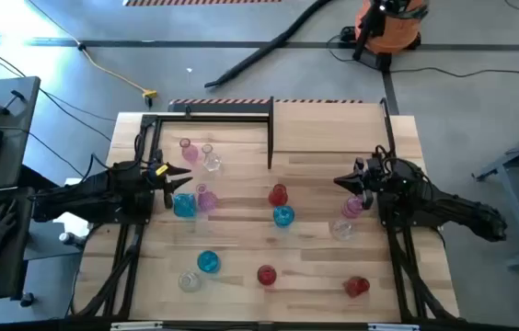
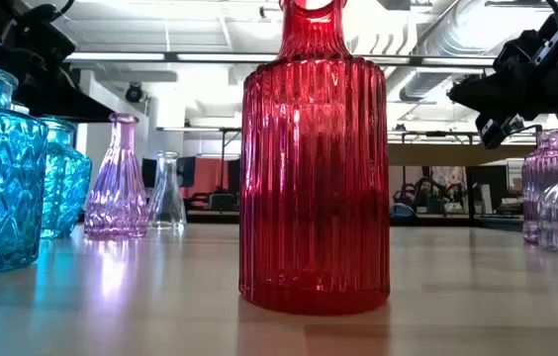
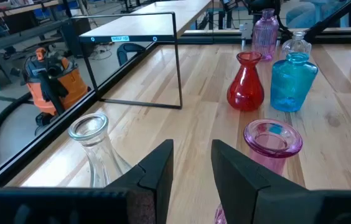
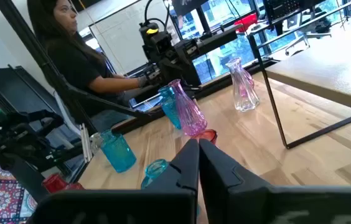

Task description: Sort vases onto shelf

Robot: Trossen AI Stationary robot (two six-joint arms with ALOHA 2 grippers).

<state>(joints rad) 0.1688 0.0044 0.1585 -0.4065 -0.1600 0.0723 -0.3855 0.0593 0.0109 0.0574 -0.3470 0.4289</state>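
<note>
The left gripper (image 1: pixel 178 175) is hovering, jaws spread, at nine o'clock over the vases (image 1: pixel 282 216); the right gripper (image 1: pixel 344 181), jaws pressed together, is waiting at three o'clock.

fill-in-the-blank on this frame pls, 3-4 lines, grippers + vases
1. The left gripper has its fingers ____.
2. The right gripper has its fingers ____.
3. In the low view, the vase nearest the camera is ____ in colour.
4. The number of vases standing on the shelf top is ____.

Missing words: open; shut; red; zero
</note>
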